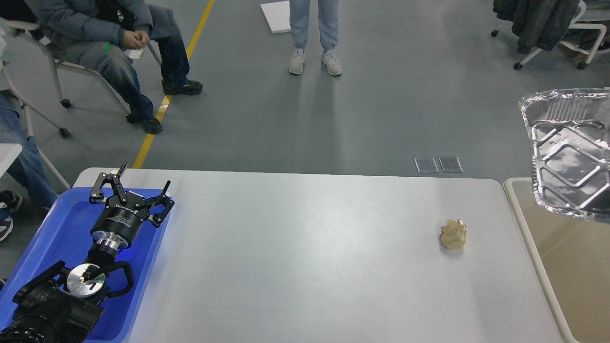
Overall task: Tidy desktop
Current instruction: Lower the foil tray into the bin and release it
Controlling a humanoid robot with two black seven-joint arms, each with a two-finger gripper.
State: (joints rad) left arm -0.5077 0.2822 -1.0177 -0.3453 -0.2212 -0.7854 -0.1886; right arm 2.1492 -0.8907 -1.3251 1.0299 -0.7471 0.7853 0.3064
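Since that crumpled paper wad (453,234) on the desktop (305,247) looks light and squashy, pinch it across its middle. Your left gripper (141,186) hangs spread and empty; the right one isn't visible.

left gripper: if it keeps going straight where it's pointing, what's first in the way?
Probably nothing. The open left gripper points away over the blue tray's far end and the desktop's back-left corner, with only floor beyond. Its height is unclear, so it might clip the tray rim.

Foil tray (569,152) cut by right edge; holder hidden
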